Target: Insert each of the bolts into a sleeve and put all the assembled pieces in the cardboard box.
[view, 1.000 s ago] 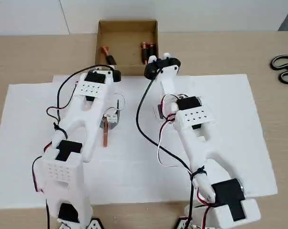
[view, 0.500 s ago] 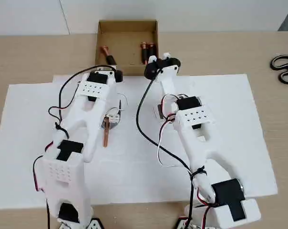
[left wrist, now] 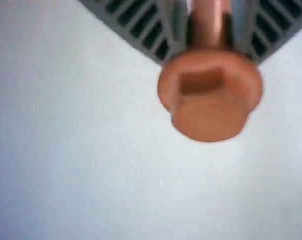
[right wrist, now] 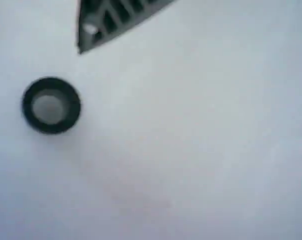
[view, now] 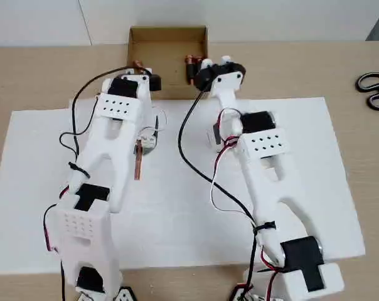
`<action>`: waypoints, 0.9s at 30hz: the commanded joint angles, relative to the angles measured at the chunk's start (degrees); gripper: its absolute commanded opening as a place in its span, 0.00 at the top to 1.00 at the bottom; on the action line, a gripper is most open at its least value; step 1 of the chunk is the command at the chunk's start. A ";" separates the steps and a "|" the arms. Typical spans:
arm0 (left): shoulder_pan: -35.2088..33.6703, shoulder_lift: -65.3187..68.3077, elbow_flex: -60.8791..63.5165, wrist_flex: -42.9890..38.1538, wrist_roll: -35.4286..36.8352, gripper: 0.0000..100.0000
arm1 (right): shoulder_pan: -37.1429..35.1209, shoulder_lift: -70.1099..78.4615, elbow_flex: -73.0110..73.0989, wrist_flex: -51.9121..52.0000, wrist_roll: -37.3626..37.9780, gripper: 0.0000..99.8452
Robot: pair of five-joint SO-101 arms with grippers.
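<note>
My left gripper [view: 139,157] is shut on a copper bolt [view: 138,168] that hangs over the white paper. In the left wrist view the bolt's flanged head [left wrist: 210,96] faces the camera between the ribbed grey fingers [left wrist: 136,20]. A black sleeve [right wrist: 51,105] stands upright on the paper in the right wrist view, apart from one grey finger [right wrist: 111,20] of my right gripper. The right gripper holds nothing and looks open. The right arm's wrist [view: 219,75] sits near the cardboard box [view: 167,37], which holds copper-and-black assembled pieces [view: 191,64].
The white paper sheet [view: 302,157] covers the middle of the wooden table. Black-handled scissors [view: 374,88] lie at the far right edge. Loose cables run along both arms.
Both arms have shifted a little toward the box. The left gripper still holds the bolt, which has moved slightly with it.
</note>
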 commanded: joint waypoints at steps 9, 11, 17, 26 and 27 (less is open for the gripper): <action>0.35 -0.97 -2.86 1.05 -0.88 0.99 | 0.92 22.02 -18.99 1.01 -0.44 0.82; 0.35 -0.97 -2.86 1.05 -0.88 0.99 | -0.31 22.02 -20.13 1.01 -0.44 0.82; 0.35 -0.97 -2.86 1.05 -1.05 0.99 | -1.98 21.23 -20.40 0.40 -0.44 0.82; 0.35 -0.62 -2.86 0.62 -1.05 0.99 | -1.63 23.87 -20.31 -0.31 -0.53 0.82; 0.26 -0.62 -2.86 0.62 -1.05 0.99 | -1.63 24.40 -20.31 -0.40 -0.53 0.82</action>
